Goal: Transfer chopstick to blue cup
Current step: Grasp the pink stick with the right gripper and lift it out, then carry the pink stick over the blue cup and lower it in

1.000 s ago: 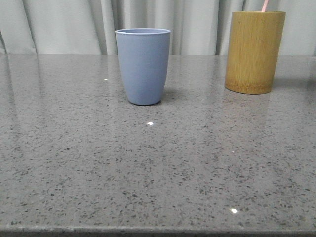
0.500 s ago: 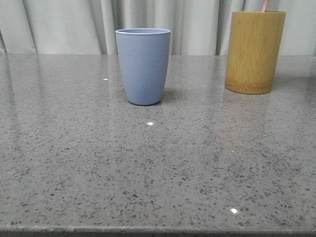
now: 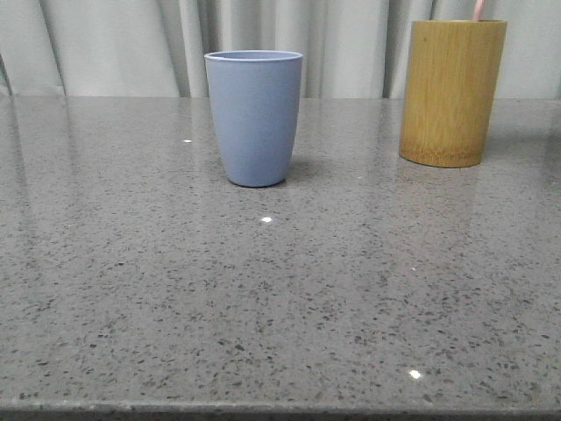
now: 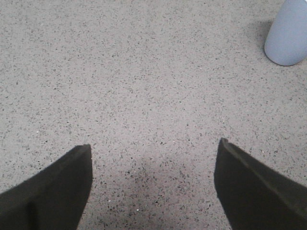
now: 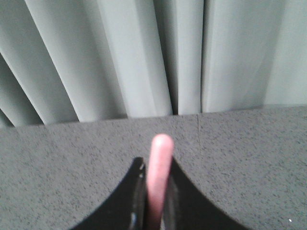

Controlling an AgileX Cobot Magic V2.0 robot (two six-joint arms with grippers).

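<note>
The blue cup (image 3: 254,117) stands upright on the table, left of centre at the back; it also shows in the left wrist view (image 4: 289,33). A pale pink chopstick (image 3: 478,10) pokes out of the top of the tan bamboo holder (image 3: 450,92) at the back right. In the right wrist view my right gripper (image 5: 157,165) is shut on that pink chopstick (image 5: 158,167), whose rounded end sticks out past the fingertips. My left gripper (image 4: 153,158) is open and empty, high over bare table, some way from the blue cup. Neither gripper shows in the front view.
The grey speckled table (image 3: 280,289) runs to a front edge at the bottom of the front view. Pale grey curtains (image 3: 114,44) hang behind the table's far edge.
The pink chopstick tip above the bamboo holder has shifted slightly to the right. The cup and holder have not moved.
</note>
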